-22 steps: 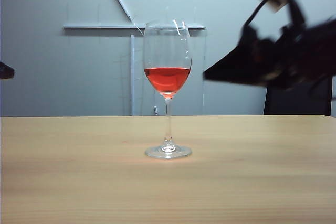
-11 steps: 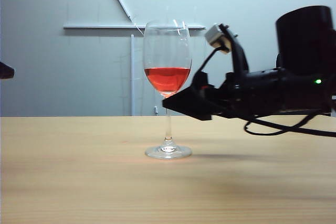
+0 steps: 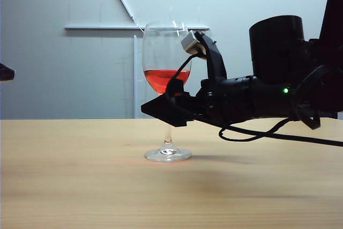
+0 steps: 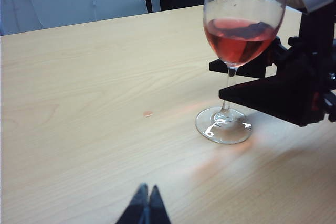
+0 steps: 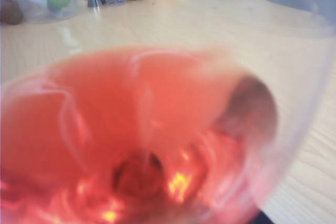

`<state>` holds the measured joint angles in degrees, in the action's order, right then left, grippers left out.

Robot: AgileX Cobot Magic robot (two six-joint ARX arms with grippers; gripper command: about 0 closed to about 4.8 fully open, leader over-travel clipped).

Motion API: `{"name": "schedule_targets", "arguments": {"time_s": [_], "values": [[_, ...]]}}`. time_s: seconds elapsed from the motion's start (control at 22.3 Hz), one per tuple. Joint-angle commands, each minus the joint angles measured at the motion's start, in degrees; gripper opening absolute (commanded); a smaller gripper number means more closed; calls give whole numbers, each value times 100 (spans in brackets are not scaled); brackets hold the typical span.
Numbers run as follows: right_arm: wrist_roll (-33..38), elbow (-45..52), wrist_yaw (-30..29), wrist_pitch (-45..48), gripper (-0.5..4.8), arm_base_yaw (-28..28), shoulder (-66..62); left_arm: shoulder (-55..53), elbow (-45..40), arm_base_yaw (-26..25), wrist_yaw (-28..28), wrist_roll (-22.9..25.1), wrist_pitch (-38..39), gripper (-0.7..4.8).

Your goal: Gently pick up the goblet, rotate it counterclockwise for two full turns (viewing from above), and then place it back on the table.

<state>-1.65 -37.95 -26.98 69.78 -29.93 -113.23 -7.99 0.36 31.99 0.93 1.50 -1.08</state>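
The goblet (image 3: 167,87) stands on the table (image 3: 80,186), its foot on the wood, upright with the red liquid (image 4: 239,38) level. The right gripper (image 4: 247,80) is spread wide, one finger on either side of the thin stem just under the bowl; whether either touches the glass is hard to tell. Its own camera shows mostly blurred red bowl. The left gripper (image 4: 145,209), cut off at the frame edge, is pressed together, well apart from the goblet
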Motion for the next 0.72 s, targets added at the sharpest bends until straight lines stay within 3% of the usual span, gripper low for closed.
{"name": "schedule_targets", "arguments": {"time_s": [0.04,0.31,0.45,0.58,0.72], "values": [[57,-79,39,122,307,-39,7,-7,15,7,-9,2,-70,-5],[369,-122,334,118,302,-44,7,-7,15,7,-9,2,-70,-5],[507,-129,417,164,261,-44,-66,-7,15,7,-7,2,-70,-5],[511,-129,413,225,259,-59,-151,-7,15,7,-7,2,-70,-5],[514,-129,415,315,183,-122,-162,-7,15,7,-7,2,-70,-5]]}}
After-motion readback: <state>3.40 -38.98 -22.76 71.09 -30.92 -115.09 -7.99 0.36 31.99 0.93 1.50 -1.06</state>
